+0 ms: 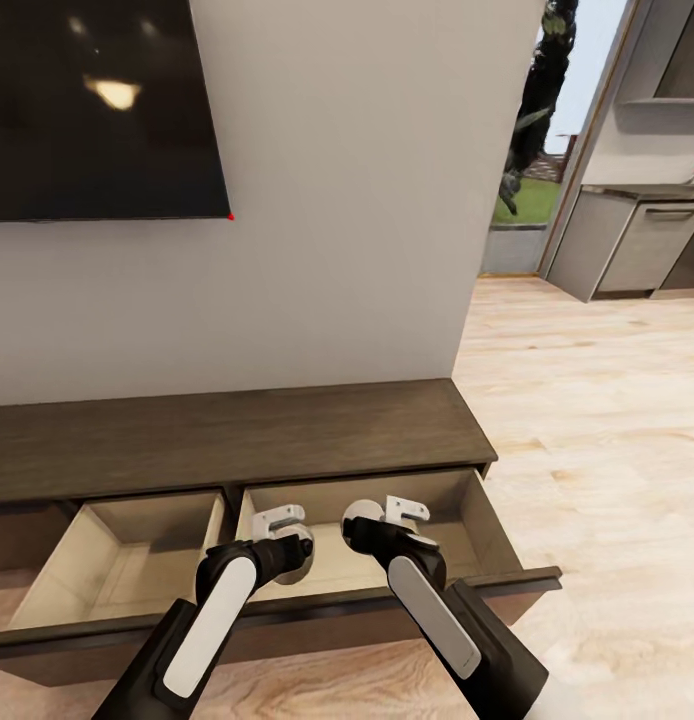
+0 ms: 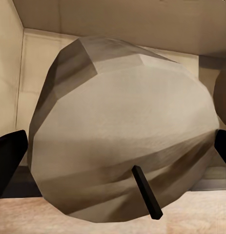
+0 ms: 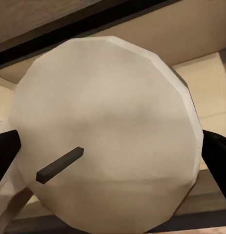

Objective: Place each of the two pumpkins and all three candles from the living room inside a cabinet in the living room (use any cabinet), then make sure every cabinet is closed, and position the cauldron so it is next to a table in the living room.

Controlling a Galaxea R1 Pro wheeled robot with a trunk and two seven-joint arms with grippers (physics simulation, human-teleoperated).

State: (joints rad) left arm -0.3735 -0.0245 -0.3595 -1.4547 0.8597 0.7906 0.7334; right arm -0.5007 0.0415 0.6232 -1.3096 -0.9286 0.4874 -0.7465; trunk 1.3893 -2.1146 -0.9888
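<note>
1. The left candle (image 1: 295, 560), pale, round and with a dark wick, sits low in the middle of the head view. It is over the right-hand drawer (image 1: 474, 512) of the cabinet (image 1: 237, 430). In the left wrist view it shows as a big faceted lump (image 2: 122, 141).
2. The right candle (image 1: 361, 516) hangs just beside it over the same drawer, and the right wrist view looks straight at its wick end (image 3: 108, 131).
3. The left gripper (image 1: 283, 548) has its jaws pressed on either side of its candle. The right gripper (image 1: 375, 524) clasps its candle the same way. Both candles look to be held over the pale drawer floor so they can be let go inside it.
4. The drawer front at the lower edge of the frame lies under both forearms, so I judge the arms must lift clear before the drawer can be pushed shut.
5. A second drawer (image 1: 117, 560) at lower left stands open too.
6. Beyond these are a TV (image 1: 97, 100) at upper left, a grey wall (image 1: 367, 200), a wood floor (image 1: 607, 420) at right and kitchen units (image 1: 637, 240) at upper right.
</note>
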